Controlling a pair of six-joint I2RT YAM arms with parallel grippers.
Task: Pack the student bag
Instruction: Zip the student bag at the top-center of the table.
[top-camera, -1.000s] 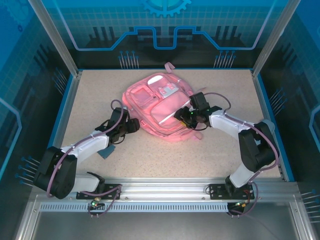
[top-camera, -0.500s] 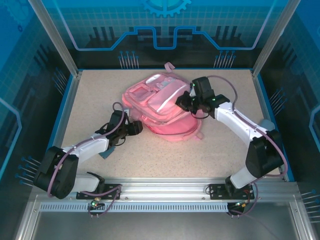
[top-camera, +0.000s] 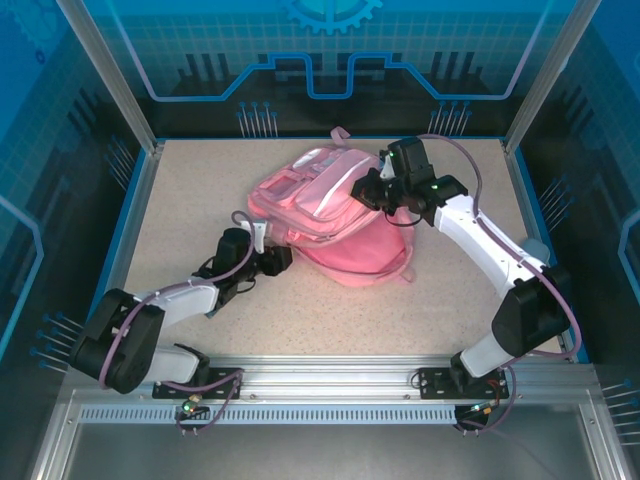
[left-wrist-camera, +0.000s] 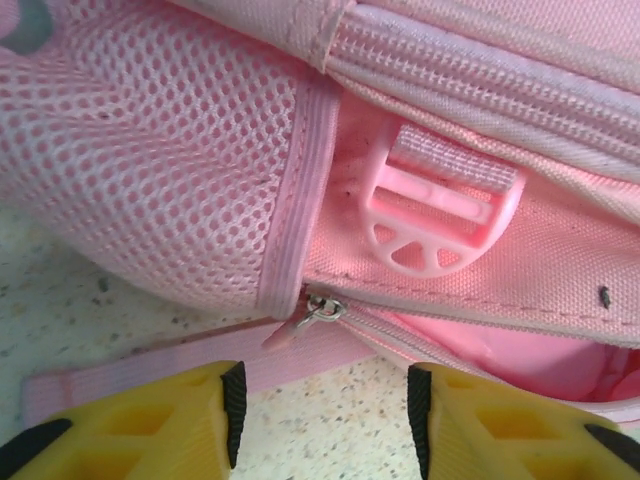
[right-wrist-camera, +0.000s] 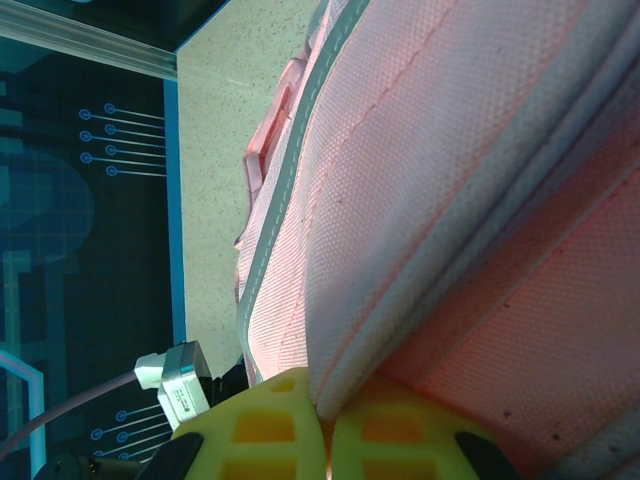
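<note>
the speckled table carries the student bag just above the middle of the frame. its long axis runs from the carry loop at upper centre down toward lower right, with the pocket side tipped up to the left. the right gripper is pinched together on a fold at the bag's upper right edge. the left gripper sits at the bag's lower left edge, jaws apart. a pink buckle and a small zip pull lie just above the gap.

Speckled beige tabletop, blue rim; dark blue circuit-print wall panels; aluminium frame posts.
</note>
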